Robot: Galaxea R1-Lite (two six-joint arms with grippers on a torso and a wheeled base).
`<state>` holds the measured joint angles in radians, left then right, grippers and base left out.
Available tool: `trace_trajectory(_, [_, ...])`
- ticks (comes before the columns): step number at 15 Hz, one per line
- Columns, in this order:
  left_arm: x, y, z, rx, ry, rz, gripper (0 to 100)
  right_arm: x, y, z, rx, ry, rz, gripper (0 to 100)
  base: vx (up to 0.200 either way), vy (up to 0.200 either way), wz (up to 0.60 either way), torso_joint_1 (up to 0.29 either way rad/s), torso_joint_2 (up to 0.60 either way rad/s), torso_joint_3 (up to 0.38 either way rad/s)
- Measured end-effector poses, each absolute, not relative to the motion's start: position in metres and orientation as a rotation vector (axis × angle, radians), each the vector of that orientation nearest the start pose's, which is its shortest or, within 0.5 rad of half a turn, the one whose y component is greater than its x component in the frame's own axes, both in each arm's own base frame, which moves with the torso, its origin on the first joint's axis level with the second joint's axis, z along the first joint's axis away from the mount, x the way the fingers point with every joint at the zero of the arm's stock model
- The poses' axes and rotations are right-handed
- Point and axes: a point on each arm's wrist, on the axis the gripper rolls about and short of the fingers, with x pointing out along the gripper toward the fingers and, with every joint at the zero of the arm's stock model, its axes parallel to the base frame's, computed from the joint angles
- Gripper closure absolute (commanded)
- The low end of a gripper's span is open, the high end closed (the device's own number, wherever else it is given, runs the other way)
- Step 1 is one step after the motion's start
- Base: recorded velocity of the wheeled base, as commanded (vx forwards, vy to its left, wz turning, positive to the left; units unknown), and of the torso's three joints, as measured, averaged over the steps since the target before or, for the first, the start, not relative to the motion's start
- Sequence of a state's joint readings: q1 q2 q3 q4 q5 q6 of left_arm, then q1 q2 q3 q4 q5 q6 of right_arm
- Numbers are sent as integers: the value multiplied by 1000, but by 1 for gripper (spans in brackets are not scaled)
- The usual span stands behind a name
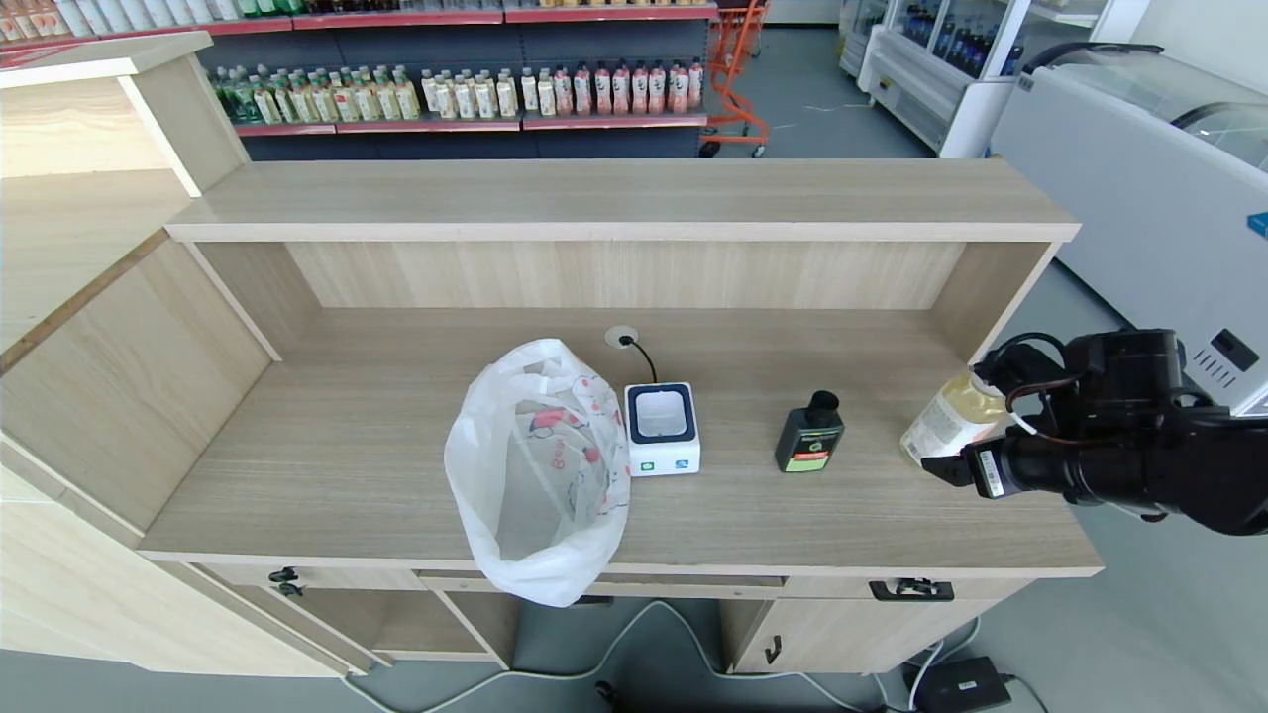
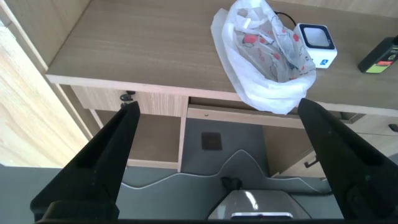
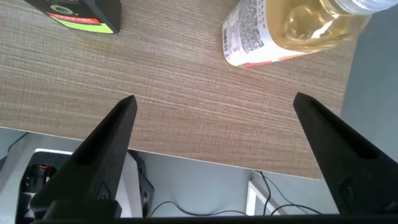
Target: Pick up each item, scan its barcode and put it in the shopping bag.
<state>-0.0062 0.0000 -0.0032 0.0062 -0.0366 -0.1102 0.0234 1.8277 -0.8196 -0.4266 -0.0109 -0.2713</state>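
A white plastic shopping bag (image 1: 540, 465) (image 2: 264, 53) stands open at the counter's front middle. Beside it sits the white scanner (image 1: 661, 428) (image 2: 317, 43) with its dark-rimmed window up. A small dark bottle (image 1: 809, 434) (image 3: 78, 12) (image 2: 379, 56) with a red and green label stands right of the scanner. A clear bottle of yellow liquid (image 1: 949, 418) (image 3: 292, 28) lies tilted at the counter's right end. My right gripper (image 3: 214, 162) (image 1: 951, 465) hovers open over the counter's front edge, just short of that bottle. My left gripper (image 2: 217, 165) hangs open above and in front of the counter.
The wooden counter (image 1: 396, 436) has a raised back shelf (image 1: 624, 203) and side walls. A cable runs from the scanner to a hole (image 1: 621, 337) at the back. Drawers and handles (image 1: 911, 590) sit under the front edge. Store shelves and freezers stand behind.
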Motion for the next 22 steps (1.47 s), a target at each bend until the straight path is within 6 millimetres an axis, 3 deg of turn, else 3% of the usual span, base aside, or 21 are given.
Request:
trace_trajectory(15, [-23,-1,76,-110,4,-43,0,378,57,102,-254,553,199,0,0,0,0,0,0,0])
trace_trajectory(22, [-23,-1,76,-110,5,-43,0,388,67,91,-267,553,221,0,0,0,0,0,0,0])
